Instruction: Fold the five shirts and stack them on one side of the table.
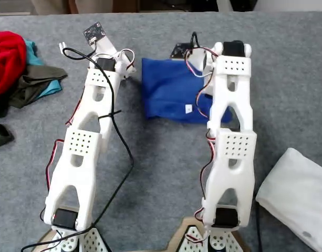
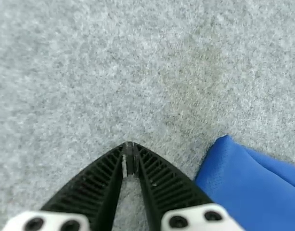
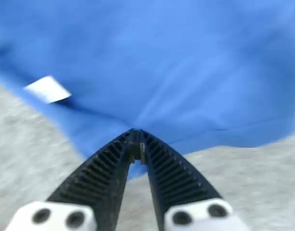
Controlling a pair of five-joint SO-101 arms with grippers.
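High view: blue shirt (image 1: 168, 92) is seen upper centre; clenched right gripper (image 3: 136, 143) is poised over it, clenched left gripper (image 2: 129, 155) just beside.

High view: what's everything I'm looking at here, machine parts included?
Table: one, grey, under everything.
Blue shirt: one, blue, folded, far middle of the table.
Loose shirts: a heap, red, teal and olive, picture's left edge.
White cloth: one, white, near right corner.
Left arm and right arm: two, white, side by side.
Left gripper: one, black, shut, over bare table beside the blue shirt.
Right gripper: one, black, shut, at the blue shirt's edge.
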